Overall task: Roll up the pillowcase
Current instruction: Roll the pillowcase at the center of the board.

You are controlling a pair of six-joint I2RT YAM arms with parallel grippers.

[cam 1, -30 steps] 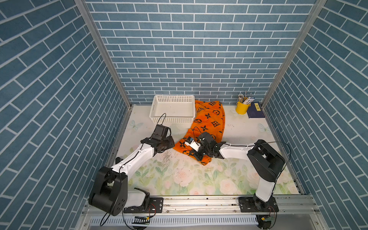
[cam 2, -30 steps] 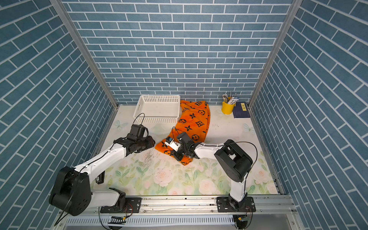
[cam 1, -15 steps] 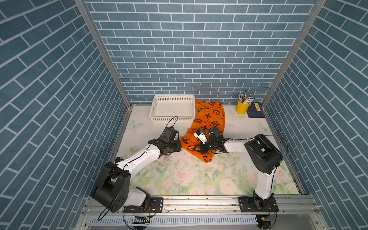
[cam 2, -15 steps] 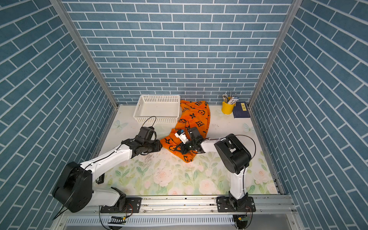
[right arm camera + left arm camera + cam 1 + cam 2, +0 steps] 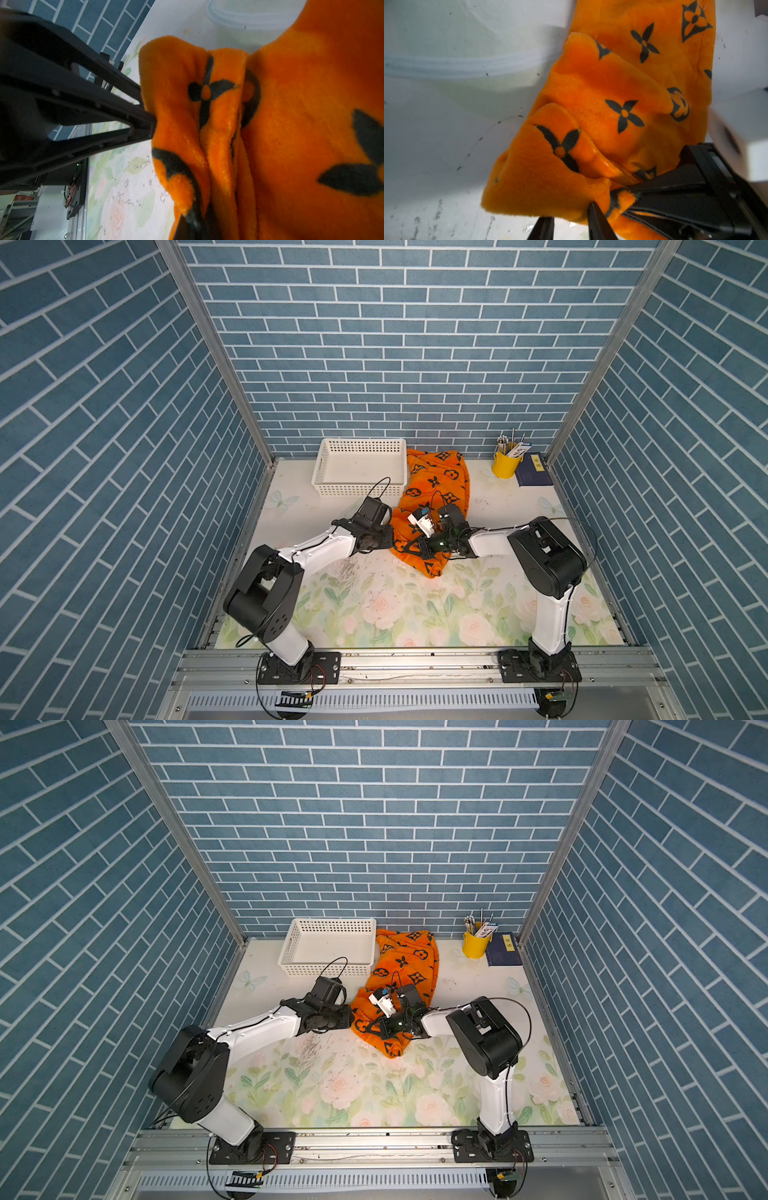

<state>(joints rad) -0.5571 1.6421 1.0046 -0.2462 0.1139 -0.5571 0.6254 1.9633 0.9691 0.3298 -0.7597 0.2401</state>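
Pillowcase — bright orange plush with black flower motifs — lies crumpled along the far middle of my floral tabletop, its far end against the back wall, just right of the white basket, its near end bunched in folds. My right claw is clamped tight on a fold at that near end; in the right wrist view the fabric hangs gathered in pleats beside the black frame of my left claw. My left claw meets the cloth's left edge, and in the left wrist view its two dark fingertips stand a little apart at the plush's edge — one pressing into the fabric, though I cannot tell whether they have hold of it. A yellow cup of pens and a dark blue book sit at the far right corner, well apart from the cloth.
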